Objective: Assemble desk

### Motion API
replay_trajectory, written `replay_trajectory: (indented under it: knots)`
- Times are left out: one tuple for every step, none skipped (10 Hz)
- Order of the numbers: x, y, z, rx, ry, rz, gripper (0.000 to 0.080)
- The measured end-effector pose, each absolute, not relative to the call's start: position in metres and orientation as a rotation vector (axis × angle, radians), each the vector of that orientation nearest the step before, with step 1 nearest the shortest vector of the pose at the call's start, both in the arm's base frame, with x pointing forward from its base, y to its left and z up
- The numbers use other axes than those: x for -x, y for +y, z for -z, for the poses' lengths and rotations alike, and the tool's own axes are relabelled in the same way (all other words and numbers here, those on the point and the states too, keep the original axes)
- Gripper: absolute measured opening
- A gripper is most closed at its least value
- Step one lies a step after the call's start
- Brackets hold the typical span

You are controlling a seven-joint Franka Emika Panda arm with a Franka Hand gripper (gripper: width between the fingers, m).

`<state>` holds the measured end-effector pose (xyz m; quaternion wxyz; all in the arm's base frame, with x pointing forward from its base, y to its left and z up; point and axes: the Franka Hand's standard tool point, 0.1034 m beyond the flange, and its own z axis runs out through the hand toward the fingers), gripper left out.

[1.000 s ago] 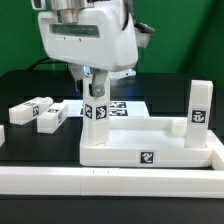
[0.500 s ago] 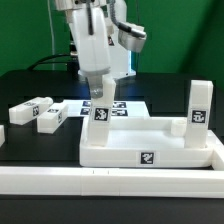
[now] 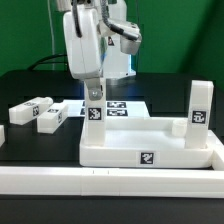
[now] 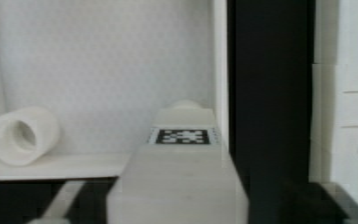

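Green backdrop behind, a black counter (image 3: 35, 150) below, and on it the desk in parts. The slab (image 3: 150, 135) lies flat with its raised rim up, close behind the long white rail (image 3: 110, 182) that runs along the front edge. Two legs stand upright at the slab's front corners: the left leg (image 3: 93, 113) on the exterior view's left and the right leg (image 3: 198, 108) on the exterior view's right, each showing a black-and-white tag. Two loose legs (image 3: 33, 106) (image 3: 52, 118) lie on their sides on the counter, well apart from the slab towards the exterior view's left. The marker board (image 3: 122, 106) lies flat behind the slab, just beside the left leg. The hand (image 3: 93, 95) hangs straight down over the left leg, its fingers at the leg's top — whether they press it or stand clear of it I cannot tell. In the wrist view the left leg (image 4: 185, 170) fills the middle, tag facing the camera, with the slab (image 4: 105, 70) beside it and a round ring on the slab's far side, away from the leg.
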<state>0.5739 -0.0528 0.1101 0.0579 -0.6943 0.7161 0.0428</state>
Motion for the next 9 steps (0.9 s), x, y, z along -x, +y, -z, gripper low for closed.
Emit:
replay_trajectory:
  knots:
    - [-0.5739,-0.053,-0.1096,2.164,2.109,-0.126,0.0519]
    - [-0.5734,-0.0517,-0.1079,2.171,2.106,-0.134,0.0624]
    - [-0.5735,-0.052,-0.1071,2.3,1.964,-0.121,0.0624]
    - [-0.574,-0.052,-0.1066,2.4,1.836,-0.112,0.0644]
    - [-0.5743,-0.0514,-0.1058,2.468,1.741,-0.107,0.0644]
    - [-0.5745,-0.0514,-0.1058,2.548,1.616,-0.097,0.0648]
    - [-0.575,-0.0514,-0.1061,2.602,1.523,-0.089,0.0649]
    - [-0.5756,-0.0514,-0.1064,2.668,1.4,-0.079,0.0649]
    - [-0.5757,-0.0514,-0.1064,2.714,1.305,-0.072,0.0649]
